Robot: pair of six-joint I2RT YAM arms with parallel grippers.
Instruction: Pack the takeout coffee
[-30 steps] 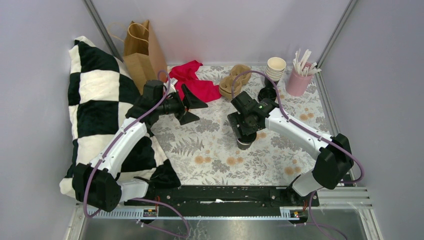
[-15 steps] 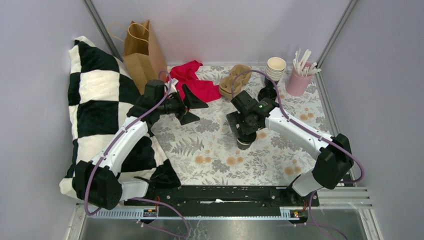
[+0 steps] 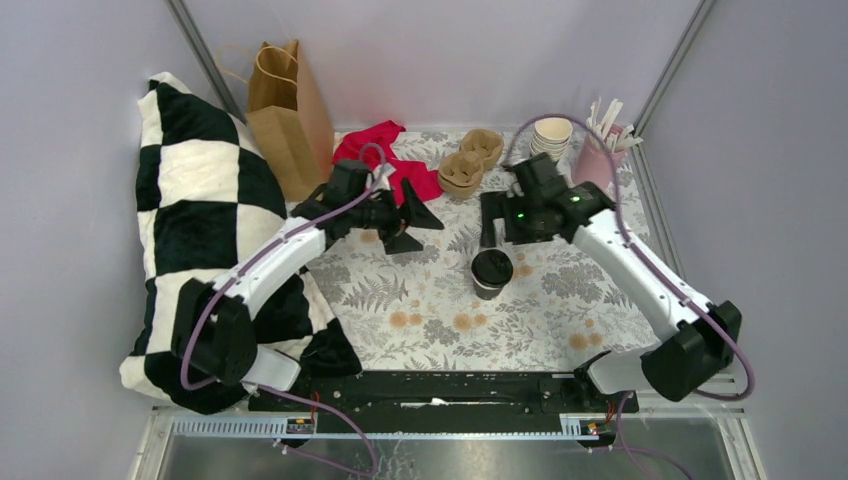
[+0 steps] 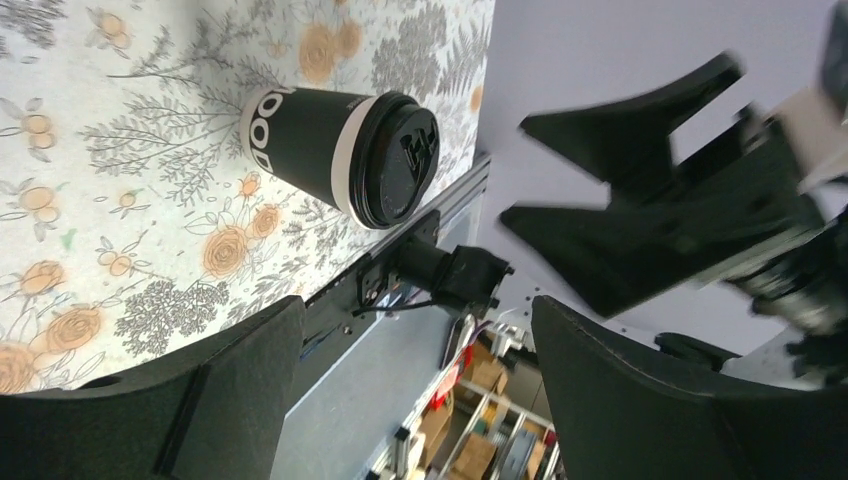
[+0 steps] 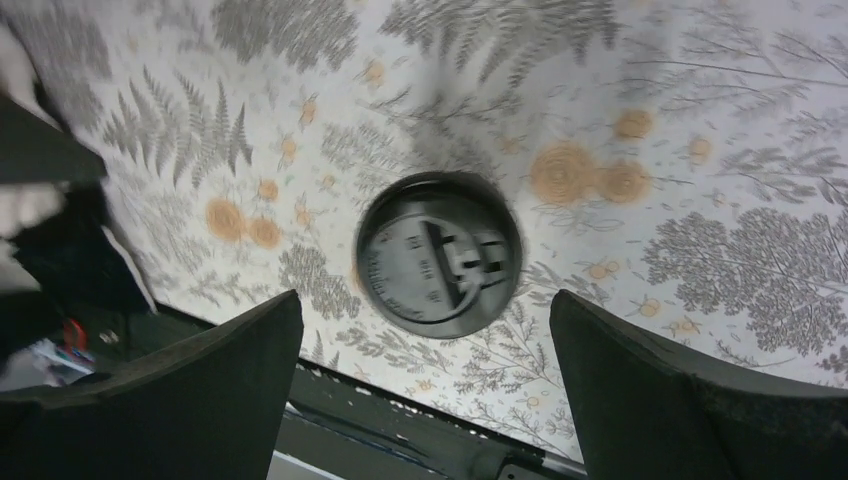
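Observation:
The takeout coffee [image 3: 492, 270], a dark paper cup with a cream rim and a black lid, stands upright on the floral tablecloth [image 3: 420, 300]. My right gripper [image 3: 497, 235] hovers open just behind it, touching nothing. The right wrist view looks straight down on the black lid [image 5: 438, 252], just ahead of the open right gripper [image 5: 425, 300]. My left gripper [image 3: 433, 238] is open and empty to the cup's left, a short gap away. In the left wrist view the coffee [image 4: 330, 150] sits beyond the open left gripper [image 4: 417, 310], and the right gripper's fingers [image 4: 650, 190] hang beside it.
A brown paper bag [image 3: 285, 110] stands at the back left beside a checkered pillow [image 3: 200, 200]. A red cloth [image 3: 385, 160] and a cardboard cup carrier [image 3: 470, 160] lie at the back. A stack of paper cups [image 3: 552, 135] and a pink cup of sticks [image 3: 598, 160] stand back right.
My right gripper has opened wider and drawn up and back off the coffee, which stays standing. My left arm has swung right, closer to the cup.

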